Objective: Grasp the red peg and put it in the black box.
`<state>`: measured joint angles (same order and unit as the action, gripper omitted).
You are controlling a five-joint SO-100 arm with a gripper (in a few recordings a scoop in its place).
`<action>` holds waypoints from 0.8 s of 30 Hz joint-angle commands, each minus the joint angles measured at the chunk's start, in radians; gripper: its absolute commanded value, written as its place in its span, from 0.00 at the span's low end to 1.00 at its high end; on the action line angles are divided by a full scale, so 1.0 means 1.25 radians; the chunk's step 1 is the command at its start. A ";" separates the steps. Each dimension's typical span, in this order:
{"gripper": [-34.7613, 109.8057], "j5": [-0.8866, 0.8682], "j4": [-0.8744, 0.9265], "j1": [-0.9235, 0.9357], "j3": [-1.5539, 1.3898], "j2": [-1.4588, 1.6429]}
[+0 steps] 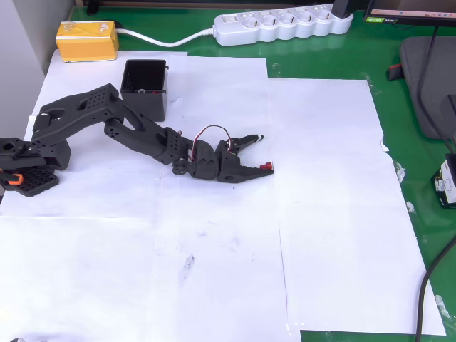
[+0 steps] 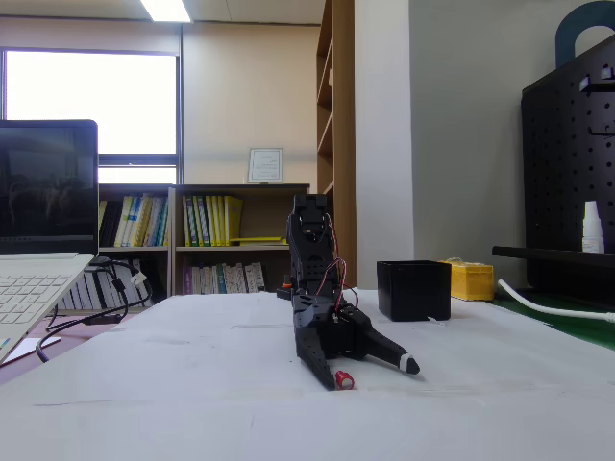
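Gripper [image 1: 264, 152]: jaws spread, red peg [image 1: 268, 166] at lower fingertip, ungrasped; well right of black box [image 1: 144, 87].

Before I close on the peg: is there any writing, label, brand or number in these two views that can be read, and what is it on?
None can be read.
Framed sheet on the far wall: print too small.
Book spines on the shelf: titles blurred.
Yellow box: pale label, no legible text.
White bottle by the pegboard: too small.
Black box, gripper, red peg: no markings visible.
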<state>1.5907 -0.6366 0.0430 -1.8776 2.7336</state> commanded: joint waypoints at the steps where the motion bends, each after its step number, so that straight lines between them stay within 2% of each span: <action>1: 0.50 0.010 0.009 0.017 0.001 -0.032; 4: 0.42 0.011 0.009 0.017 0.001 -0.032; 24: 0.25 0.009 0.006 0.017 -0.011 -0.022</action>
<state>1.5938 -0.6274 0.0430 -1.8761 2.7336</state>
